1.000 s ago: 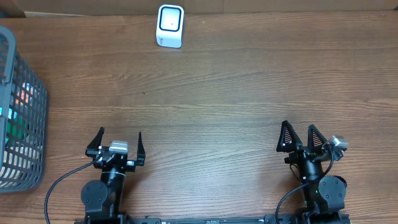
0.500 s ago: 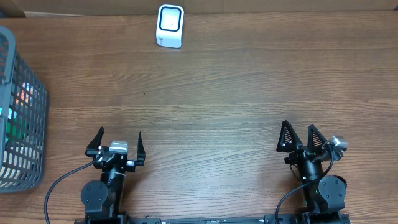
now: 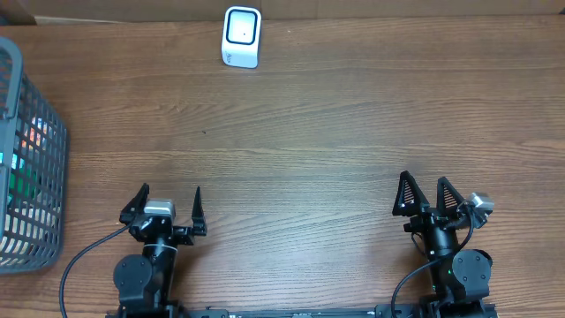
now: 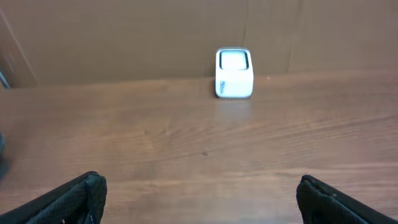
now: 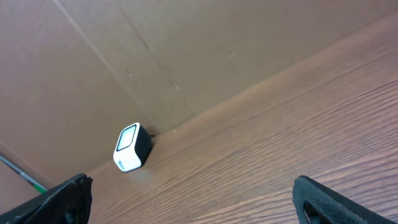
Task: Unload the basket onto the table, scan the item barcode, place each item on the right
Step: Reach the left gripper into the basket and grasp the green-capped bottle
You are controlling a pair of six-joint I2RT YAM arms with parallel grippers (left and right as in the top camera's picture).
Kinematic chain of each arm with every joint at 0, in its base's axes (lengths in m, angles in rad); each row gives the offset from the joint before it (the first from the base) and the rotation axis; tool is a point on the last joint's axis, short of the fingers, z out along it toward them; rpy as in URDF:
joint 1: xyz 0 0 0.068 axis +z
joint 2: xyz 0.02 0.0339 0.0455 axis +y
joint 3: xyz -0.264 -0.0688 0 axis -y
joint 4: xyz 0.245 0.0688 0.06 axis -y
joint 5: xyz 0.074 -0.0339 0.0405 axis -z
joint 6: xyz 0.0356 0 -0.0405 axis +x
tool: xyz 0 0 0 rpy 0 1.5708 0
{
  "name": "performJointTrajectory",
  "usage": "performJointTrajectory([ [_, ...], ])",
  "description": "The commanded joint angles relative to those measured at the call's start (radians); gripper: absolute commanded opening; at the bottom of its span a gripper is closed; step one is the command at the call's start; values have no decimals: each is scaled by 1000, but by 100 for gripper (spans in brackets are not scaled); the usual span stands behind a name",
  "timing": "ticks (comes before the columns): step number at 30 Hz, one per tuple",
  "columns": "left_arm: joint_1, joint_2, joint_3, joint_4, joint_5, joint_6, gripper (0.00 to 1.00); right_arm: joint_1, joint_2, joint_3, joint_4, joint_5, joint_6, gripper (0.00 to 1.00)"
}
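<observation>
Items (image 3: 21, 181) for scanning sit inside the grey wire basket (image 3: 55, 141) at the left edge of the table (image 3: 318, 132). They show only as red and green patches through the mesh, so no long axis can be judged. The left gripper (image 3: 169, 196) is the nearer, with the basket to its left and slightly ahead; the right gripper (image 3: 424, 184) is well apart. Both stand spread wide and empty. The white scanner (image 3: 241, 36) waits at the far edge.

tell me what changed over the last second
The left fingers and their wrist have turned slightly in place; nothing was grasped or released. The right fingers, the scanner and the basket stayed put, both pairs of fingers open and empty.
</observation>
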Motion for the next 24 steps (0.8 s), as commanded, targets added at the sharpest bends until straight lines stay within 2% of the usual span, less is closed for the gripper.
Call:
performJointTrajectory([
  [1, -6, 39, 135, -73, -3, -32, 100, -3, -8, -10, 4, 3, -11, 100],
  [7, -6, 224, 339, -145, 9, -32, 100, -2, -8, -10, 4, 3, -11, 100],
  [10, -6, 406, 533, -226, 60, -32, 100, -2, -8, -10, 4, 3, -11, 100],
  [12, -6, 575, 729, -346, 98, -32, 100, -3, -8, -10, 4, 3, -11, 100],
  [13, -6, 694, 880, -457, 116, -32, 100, -2, -8, -10, 4, 3, -11, 100],
  [20, -6, 1157, 1558, -982, 142, -32, 100, -2, -8, -10, 4, 3, -11, 100],
  [22, -6, 1240, 1672, -1055, 133, -29, 100, -2, -8, -10, 4, 3, -11, 100],
  [24, -7, 1299, 1711, -1059, 142, -32, 100, -3, -8, -10, 4, 3, -11, 100],
])
